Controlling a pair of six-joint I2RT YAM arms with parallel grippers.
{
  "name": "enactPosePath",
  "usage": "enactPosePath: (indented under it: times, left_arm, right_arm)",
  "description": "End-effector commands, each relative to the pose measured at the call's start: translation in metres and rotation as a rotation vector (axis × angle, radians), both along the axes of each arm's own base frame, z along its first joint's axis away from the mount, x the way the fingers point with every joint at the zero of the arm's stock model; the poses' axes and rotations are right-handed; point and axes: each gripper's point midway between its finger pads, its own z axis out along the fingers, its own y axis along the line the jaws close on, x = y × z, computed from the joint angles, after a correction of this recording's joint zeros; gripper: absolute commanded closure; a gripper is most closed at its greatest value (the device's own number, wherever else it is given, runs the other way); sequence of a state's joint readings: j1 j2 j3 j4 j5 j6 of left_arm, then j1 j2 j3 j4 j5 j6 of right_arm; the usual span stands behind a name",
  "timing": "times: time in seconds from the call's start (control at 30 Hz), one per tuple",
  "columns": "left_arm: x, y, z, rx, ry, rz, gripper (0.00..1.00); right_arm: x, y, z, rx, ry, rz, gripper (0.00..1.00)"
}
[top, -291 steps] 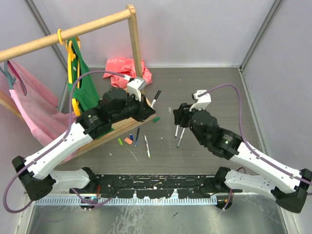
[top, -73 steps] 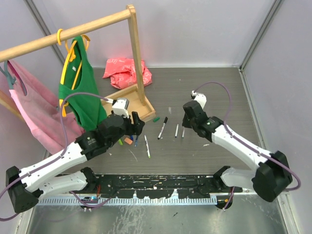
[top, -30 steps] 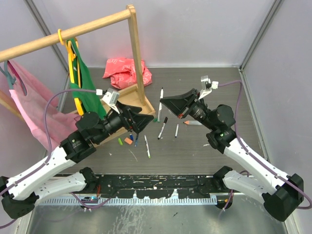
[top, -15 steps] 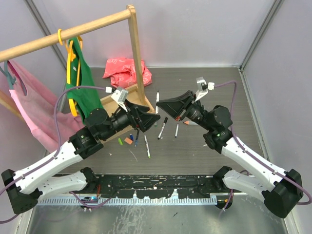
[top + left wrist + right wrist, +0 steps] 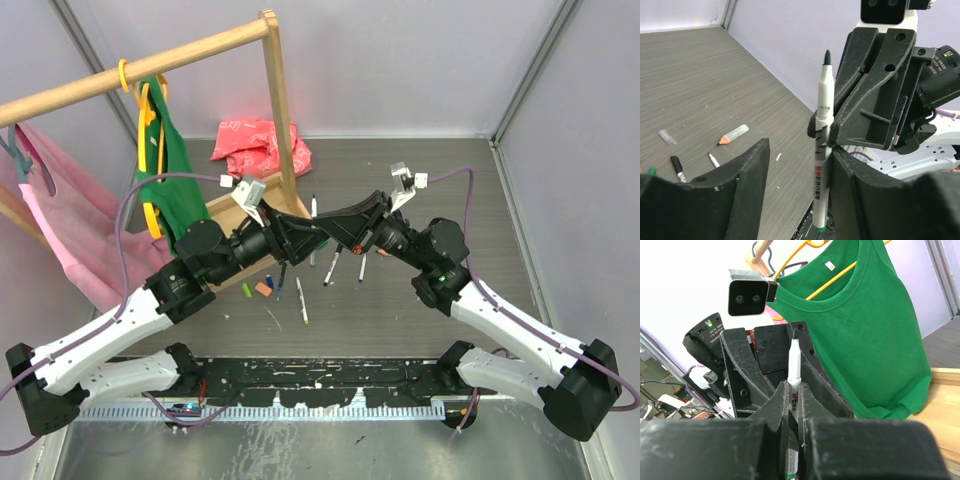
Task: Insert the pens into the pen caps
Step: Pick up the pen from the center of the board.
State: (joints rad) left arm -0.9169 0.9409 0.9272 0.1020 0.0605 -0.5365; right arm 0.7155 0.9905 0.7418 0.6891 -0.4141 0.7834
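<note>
barely begun, by the look of it: one bare-tipped pen (image 5: 824, 95) pinched upright in the clenched right hand (image 5: 791, 390), held aloft inside the released, wide-spread left hand (image 5: 800, 155), no cap fitted to it, a black-capped pen, other pens (image 5: 331, 267) and loose caps (image 5: 263, 288) lying on the surface (image 5: 450, 190) below.

A grey wood-grain table (image 5: 450, 190) is enclosed by pale lilac walls (image 5: 400, 60). At upper left a wooden rack (image 5: 150, 62) is hung with a green shirt (image 5: 165, 195) and a pink garment (image 5: 60, 230). A red cloth (image 5: 255, 145) is laid at top centre.
</note>
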Motion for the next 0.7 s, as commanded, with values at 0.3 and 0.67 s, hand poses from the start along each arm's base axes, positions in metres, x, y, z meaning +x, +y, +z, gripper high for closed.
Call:
enactPosePath:
  times: [0.3, 0.67]
  left_arm:
    - [-0.0091, -0.0047, 0.0398, -0.092, -0.077, -0.057, 0.74]
    - [-0.005, -0.0036, 0.0375, -0.075, -0.063, -0.035, 0.98]
  right_arm:
    - [-0.005, 0.0, 0.0171, 0.037, -0.067, -0.005, 1.0]
    - [-0.0013, -0.0009, 0.013, 0.031, -0.058, -0.028, 0.98]
